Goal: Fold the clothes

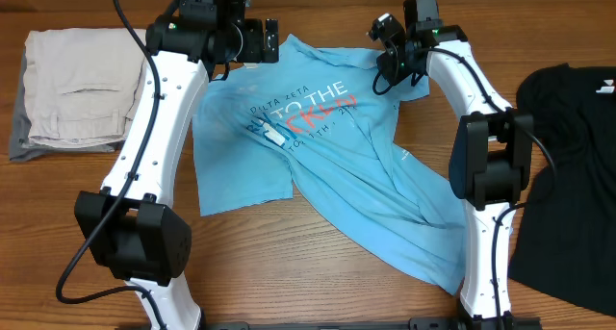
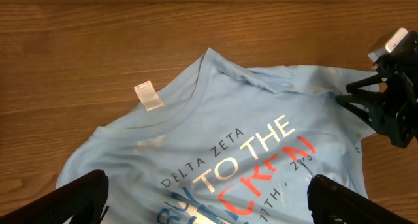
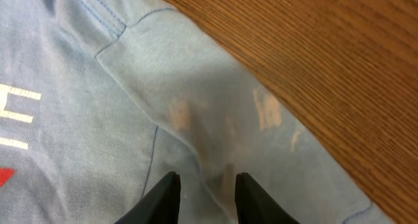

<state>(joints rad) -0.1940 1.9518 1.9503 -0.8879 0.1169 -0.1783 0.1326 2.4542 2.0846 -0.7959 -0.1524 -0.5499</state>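
Note:
The clothes, a light blue T-shirt [image 1: 327, 147] with white, blue and red lettering, lie crumpled and slanted across the wooden table, collar toward the far edge. My left gripper [image 1: 258, 41] hangs wide open above the collar and chest print [image 2: 255, 165], fingers [image 2: 78, 198] far apart, with nothing between them. My right gripper [image 1: 390, 65] sits low over the shirt's far right sleeve [image 3: 215, 100]. Its fingertips [image 3: 166, 194] stand a little apart, with a small ridge of cloth showing in the gap, not pinched. It appears at the right edge of the left wrist view too [image 2: 385, 106].
A folded beige garment [image 1: 77, 89] lies on a grey one at the far left. A black garment [image 1: 568, 166] covers the right edge of the table. A white label [image 2: 147, 96] sticks out at the shirt's collar.

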